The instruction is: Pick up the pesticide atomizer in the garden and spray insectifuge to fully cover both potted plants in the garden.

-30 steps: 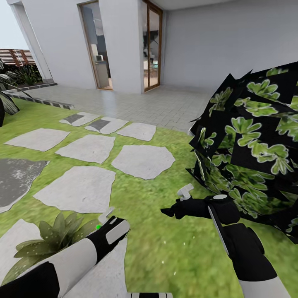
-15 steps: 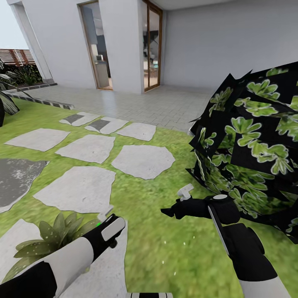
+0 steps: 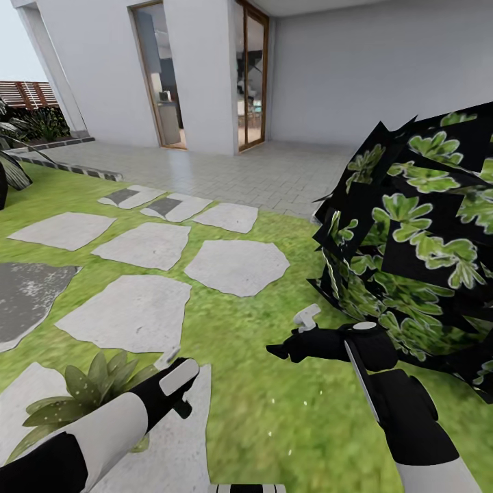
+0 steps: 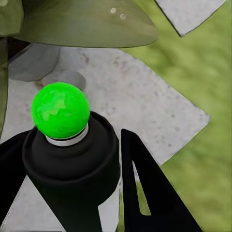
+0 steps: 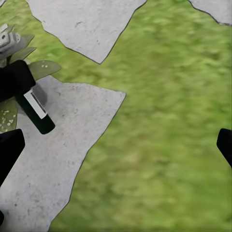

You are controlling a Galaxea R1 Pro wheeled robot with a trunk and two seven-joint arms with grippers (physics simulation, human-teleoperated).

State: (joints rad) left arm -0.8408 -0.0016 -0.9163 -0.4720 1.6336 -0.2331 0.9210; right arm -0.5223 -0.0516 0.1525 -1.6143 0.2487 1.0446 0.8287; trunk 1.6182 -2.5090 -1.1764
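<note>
Black fingers of the left gripper (image 4: 72,193) are clamped on the pesticide atomizer (image 4: 72,164), one finger on each side of its dark body. In the left wrist view the tip on top shows bright green. The right wrist view shows the same bottle (image 5: 36,112) from the side, dark green with a white label, held over a stepping stone (image 5: 63,159). In the head view the left gripper (image 3: 179,392) sits at about seven o'clock, just beside a potted plant (image 3: 82,394) whose speckled leaves spread at eight o'clock.

The step in hand looks like spraying this first plant, since the bottle is already picked up and hangs close to the leaves. The next move likely calls for aiming the nozzle at the rosette and sweeping it until the leaves are covered, then finding the second plant.

The right gripper (image 3: 291,342) hovers over the lawn (image 3: 274,411) near five o'clock, fingers apart and empty. A large dark bush (image 3: 411,253) crowds three o'clock, close to the right arm, and could snag it on a turn. Paved terrace and glass doors (image 3: 250,82) lie at twelve o'clock.
</note>
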